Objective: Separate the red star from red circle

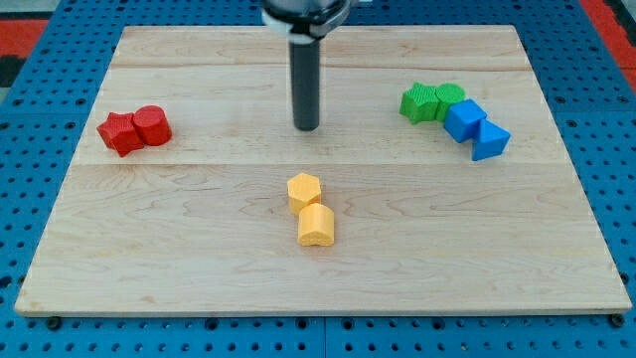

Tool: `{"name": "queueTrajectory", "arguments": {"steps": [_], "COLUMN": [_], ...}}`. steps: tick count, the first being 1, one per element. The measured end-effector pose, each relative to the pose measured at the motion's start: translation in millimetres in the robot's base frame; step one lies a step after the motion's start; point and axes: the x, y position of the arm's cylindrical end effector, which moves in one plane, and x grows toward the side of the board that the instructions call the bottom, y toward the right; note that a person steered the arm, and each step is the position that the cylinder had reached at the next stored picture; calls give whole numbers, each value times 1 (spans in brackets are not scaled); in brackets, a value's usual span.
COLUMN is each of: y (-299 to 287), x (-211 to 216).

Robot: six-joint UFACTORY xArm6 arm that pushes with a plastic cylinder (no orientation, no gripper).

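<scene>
The red star [120, 132] and the red circle [153, 125] lie touching each other near the board's left edge, the star on the left. My tip [307, 127] stands at the board's upper middle, well to the right of the red circle and apart from every block. The rod rises straight up from it to the view's top.
A yellow hexagon [304, 190] and a yellow heart-like block [316, 226] touch below my tip. At the upper right, two green blocks [421, 102] [449, 97] join a blue block [464, 120] and a blue triangle [490, 140]. The wooden board [199, 249] lies on a blue surround.
</scene>
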Motion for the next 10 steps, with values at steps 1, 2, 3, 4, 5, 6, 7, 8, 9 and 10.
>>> {"name": "queueTrajectory", "arguments": {"steps": [1, 2, 3, 4, 5, 6, 7, 8, 9, 10], "y": [-93, -167, -227, -248, -214, -198, -193, -186, -125, -102], "x": [9, 30, 54, 37, 20, 20, 15, -13, -25, -48]}}
